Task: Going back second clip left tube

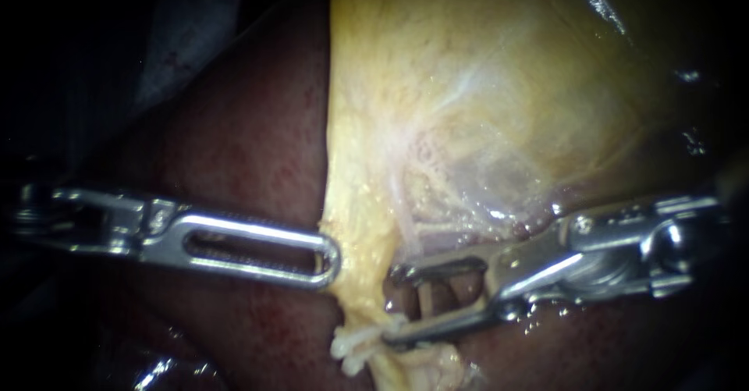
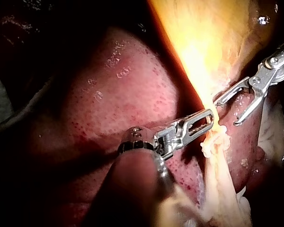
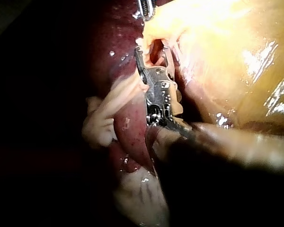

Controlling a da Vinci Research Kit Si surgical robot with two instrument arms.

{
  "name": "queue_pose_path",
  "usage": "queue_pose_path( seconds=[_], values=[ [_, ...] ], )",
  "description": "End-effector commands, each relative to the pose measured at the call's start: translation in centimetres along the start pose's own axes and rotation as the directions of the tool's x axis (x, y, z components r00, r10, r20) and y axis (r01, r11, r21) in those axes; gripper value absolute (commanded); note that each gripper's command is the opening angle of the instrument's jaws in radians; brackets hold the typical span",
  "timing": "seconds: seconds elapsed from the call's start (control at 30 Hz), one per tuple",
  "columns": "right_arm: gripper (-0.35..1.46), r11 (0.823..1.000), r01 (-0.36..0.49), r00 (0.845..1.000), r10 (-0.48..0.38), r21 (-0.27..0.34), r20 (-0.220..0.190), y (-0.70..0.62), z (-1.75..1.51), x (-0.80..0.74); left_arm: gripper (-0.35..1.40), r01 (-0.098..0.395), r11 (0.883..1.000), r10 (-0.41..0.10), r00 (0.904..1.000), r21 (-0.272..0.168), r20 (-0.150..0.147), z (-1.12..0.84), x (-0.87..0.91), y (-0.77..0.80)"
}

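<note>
My right instrument (image 1: 394, 305) comes in from the right with its jaws open. A thin pale tube (image 1: 425, 297) crosses the gap between them without being pinched. White clips sit on the tissue (image 1: 355, 348) just off the lower jaw's tip. My left instrument (image 1: 331, 254) lies flat from the left, its slotted jaws together on the edge of the yellow gallbladder (image 1: 484, 87), which is drawn to a point there. The left wrist view shows the same: left instrument (image 2: 208, 118) at the bright tissue edge, right instrument (image 2: 227, 112) gaping beside it. I can make out the white clips.
Dark red liver (image 1: 234, 126) fills the space under and behind the left instrument. In the right wrist view the right instrument (image 3: 152, 52) straddles a fold near pale strands (image 3: 102, 118), and the left instrument's tip (image 3: 146, 8) lies ahead of it.
</note>
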Motion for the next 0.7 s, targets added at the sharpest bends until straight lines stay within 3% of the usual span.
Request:
queue_pose_path(
  seconds=[0.03, 0.33, 0.7],
  values=[
    [0.43, 1.000, 0.002, 1.000, -0.002, -0.004, -0.003, 0.01, -0.07, 0.02, -0.35, 0.000, 1.000, 0.000, 1.0000, 0.000, 0.000, 0.00, 0.00, 0.01],
    [0.43, 0.999, 0.021, 0.999, -0.022, -0.047, -0.024, 0.10, -0.62, 0.15, -0.35, -0.001, 1.000, 0.001, 1.0000, -0.001, 0.000, 0.00, -0.01, 0.05],
    [0.44, 0.997, 0.036, 0.999, -0.039, -0.062, -0.035, 0.13, -0.80, 0.21, -0.35, -0.001, 1.000, 0.001, 1.0000, -0.002, 0.001, 0.01, -0.04, 0.09]
  ],
)
